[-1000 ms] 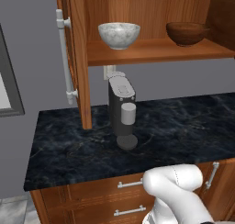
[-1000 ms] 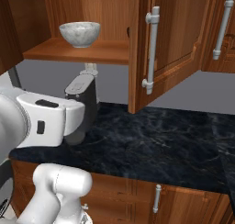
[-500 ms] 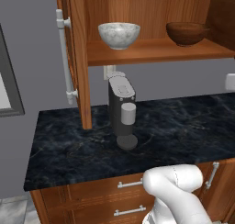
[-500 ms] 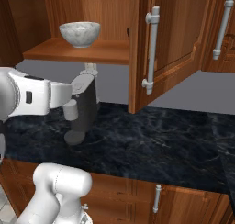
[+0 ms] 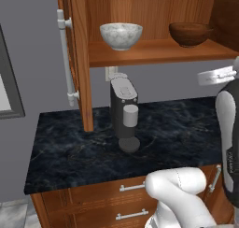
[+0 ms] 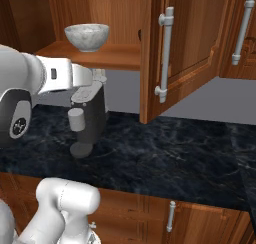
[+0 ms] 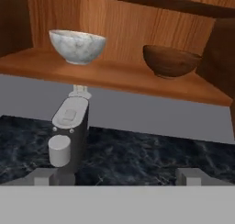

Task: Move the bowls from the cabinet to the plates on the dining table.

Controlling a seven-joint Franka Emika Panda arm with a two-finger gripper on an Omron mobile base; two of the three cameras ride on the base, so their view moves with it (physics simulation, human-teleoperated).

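Observation:
Two bowls stand on the shelf (image 5: 154,52) of the open cabinet. The white-grey marbled bowl (image 5: 121,35) (image 6: 87,36) (image 7: 77,46) is on the left and the glossy reddish-brown bowl (image 5: 189,33) (image 7: 170,61) on the right. My gripper (image 7: 117,177) is open, with nothing between its fingertips (image 7: 43,176). It faces the shelf from a distance, a little below the bowls' level. My white arm (image 6: 60,75) reaches in from the left in the right base view. The plates and the dining table are out of view.
A dark coffee machine (image 5: 124,112) (image 6: 90,118) (image 7: 69,136) stands on the black marble counter (image 5: 182,129) under the shelf. Open cabinet doors (image 5: 77,59) (image 6: 185,48) with long silver handles jut out on both sides. Drawers (image 5: 133,187) sit below the counter.
My arm has lifted and swung towards the shelf, coming into the right edge of the left base view. The bowls have not moved and the gripper stays open.

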